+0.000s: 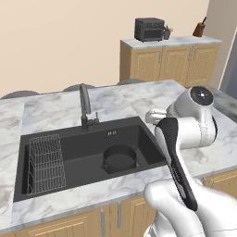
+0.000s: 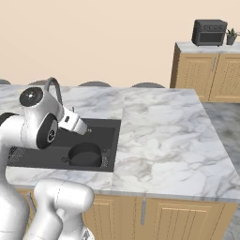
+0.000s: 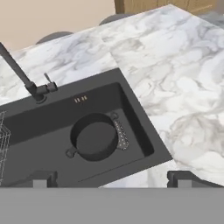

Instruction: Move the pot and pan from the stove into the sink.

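The pot [image 1: 119, 158] is sitting upright on the floor of the sink [image 1: 69, 152], in the right part of the basin, with its small loop handles sticking out at the sides. In the hand view the pot [image 3: 94, 138] is lying just beside a small drain strip on the basin floor. The wire rack [image 1: 45, 162] is occupying the left side of the sink, well apart from the pot. The dark arched faucet [image 1: 85, 107] is rising from the back rim of the basin, behind the pot.

The claw [image 3: 112, 177] is hanging above the front rim of the sink, its two finger tips spread wide and gripping nothing. The marble counter [image 2: 164, 136] is stretching out to the right of the basin. Beyond it, a wooden cabinet [image 1: 169, 60] is standing against the wall, carrying a dark toaster oven [image 1: 149, 29] and a small potted plant [image 1: 167, 32].
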